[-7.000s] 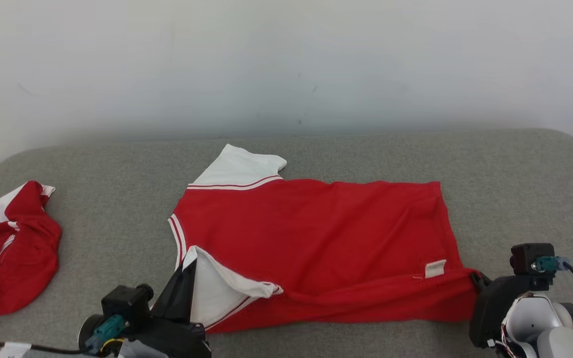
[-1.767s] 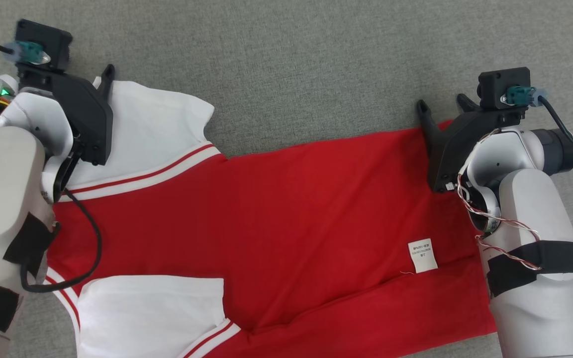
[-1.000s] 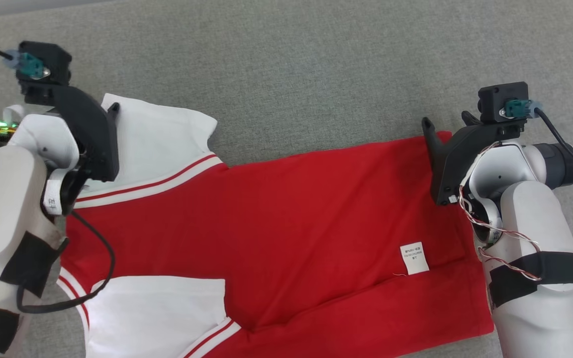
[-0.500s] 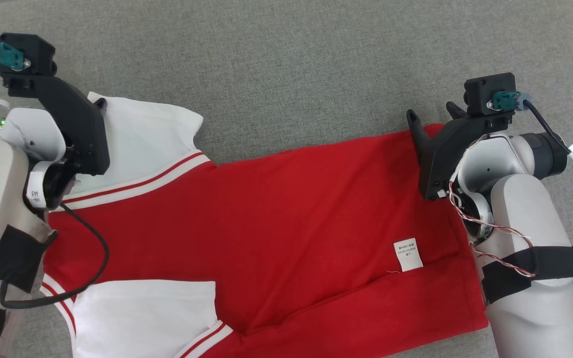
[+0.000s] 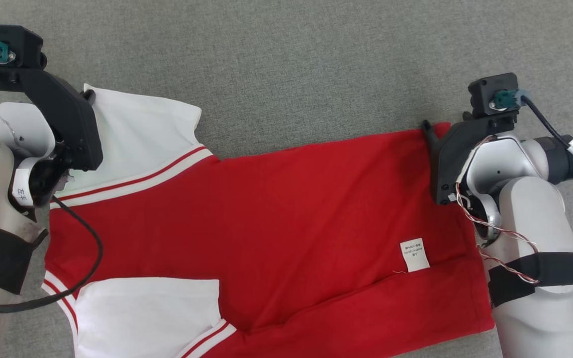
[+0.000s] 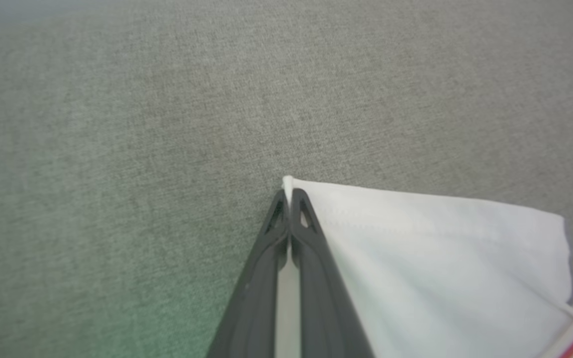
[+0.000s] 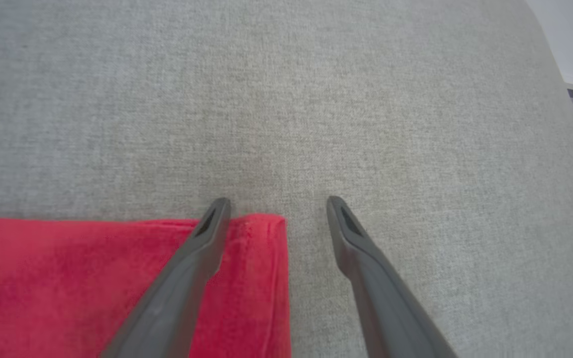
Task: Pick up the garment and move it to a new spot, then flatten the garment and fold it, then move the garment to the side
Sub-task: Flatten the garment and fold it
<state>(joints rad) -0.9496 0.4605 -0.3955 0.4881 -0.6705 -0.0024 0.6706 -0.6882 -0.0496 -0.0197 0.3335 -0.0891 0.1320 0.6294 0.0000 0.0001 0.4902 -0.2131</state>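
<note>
Working over a red shirt [image 5: 291, 214] spread flat on a grey surface [image 5: 291, 64], with the white sleeves lying to the left and the hem to the right. Pinching the outer corner of the far sleeve [image 5: 142, 129] with the left gripper [image 6: 289, 199], jaws pressed tight together on the white edge and a sliver of cloth poking out just past the tips in the left wrist view. Straddling the far hem corner [image 7: 266, 223] with the right gripper [image 7: 276, 205], jaws standing wide and gripping nothing: one finger [image 7: 207, 233] lying over the red cloth, the other over bare grey just beside the edge. Impossible to tell whether those tips are touching down. Showing, in the head view, the left gripper [image 5: 89, 94] at the upper left of the shirt and the right gripper [image 5: 438, 130] at its upper right, well apart, with both pale forearms reaching in along the sides. Lying near the right forearm, on the red body, a small white tag [image 5: 414, 254], with a long crease running beside it toward the near sleeve [image 5: 147, 313]. Looping over the shirt's left edge, a black cable [image 5: 95, 253] from the left arm.
</note>
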